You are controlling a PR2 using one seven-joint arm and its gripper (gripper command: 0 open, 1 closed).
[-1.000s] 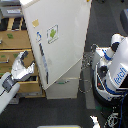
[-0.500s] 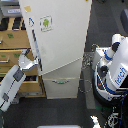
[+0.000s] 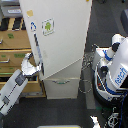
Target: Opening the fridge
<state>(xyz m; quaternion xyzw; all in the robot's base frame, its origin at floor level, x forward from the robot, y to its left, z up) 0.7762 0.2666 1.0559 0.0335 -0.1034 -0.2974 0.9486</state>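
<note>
The fridge (image 3: 62, 45) is tall and white and stands in the middle of the exterior view. Its large upper door (image 3: 65, 30) carries a green-figure sticker (image 3: 48, 26) and hangs askew, its bottom edge slanting up toward the exterior view's right. Below it sit the lower drawers (image 3: 62, 85). My arm reaches in from the lower left. My gripper (image 3: 36, 64) is at the door's left edge, about mid-height, and appears shut on that edge. The fingertips are too small to make out clearly.
A tan wooden drawer cabinet (image 3: 12, 42) stands just behind my arm on the exterior view's left. A white-and-blue rounded robot (image 3: 117, 72) is close to the fridge on the right, with cables (image 3: 87, 82) on the dark floor between them.
My gripper has shifted a little toward the exterior view's right along with the door's left edge. The door's slant has changed slightly.
</note>
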